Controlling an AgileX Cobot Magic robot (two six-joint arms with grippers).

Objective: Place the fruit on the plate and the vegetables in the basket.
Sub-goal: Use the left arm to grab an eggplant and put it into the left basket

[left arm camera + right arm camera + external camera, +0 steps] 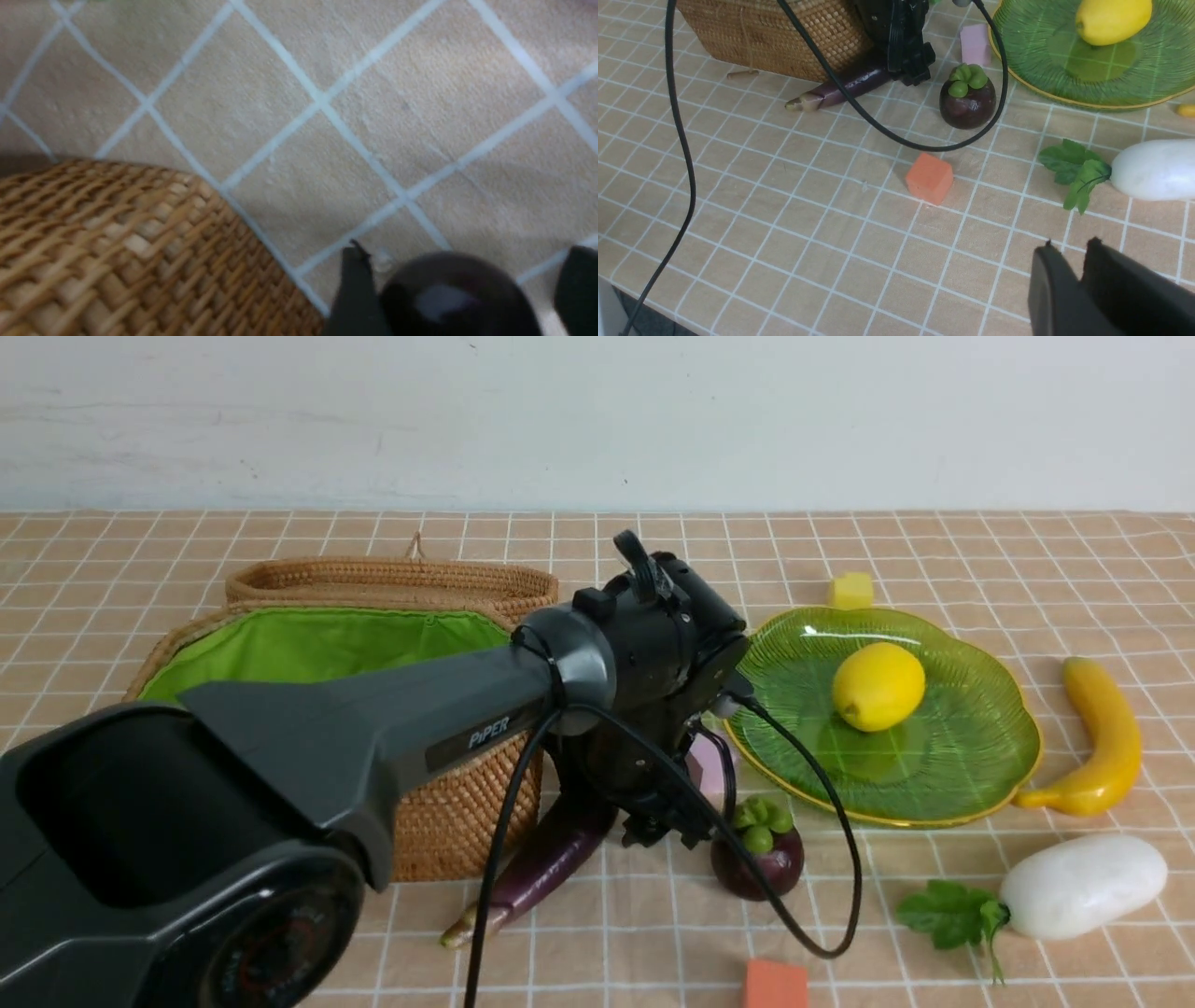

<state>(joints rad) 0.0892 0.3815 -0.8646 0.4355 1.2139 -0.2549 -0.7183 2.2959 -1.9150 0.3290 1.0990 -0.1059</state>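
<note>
Nearest, the left arm [373,728] reaches down beside the basket [439,831] — its jaws apart, straddling the eggplant [551,859] on the worktop [653,943]; the right jaws sit close together, empty — lemon [878,686] on the plate [971,756], mangosteen [782,863] near its rim.

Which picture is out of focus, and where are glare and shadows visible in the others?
Left wrist view: blurred overall; the eggplant and the basket weave look soft. Front view: sharp, with white glare on the plate. Right wrist view: sharp; the orange cube casts a soft shadow.
</note>
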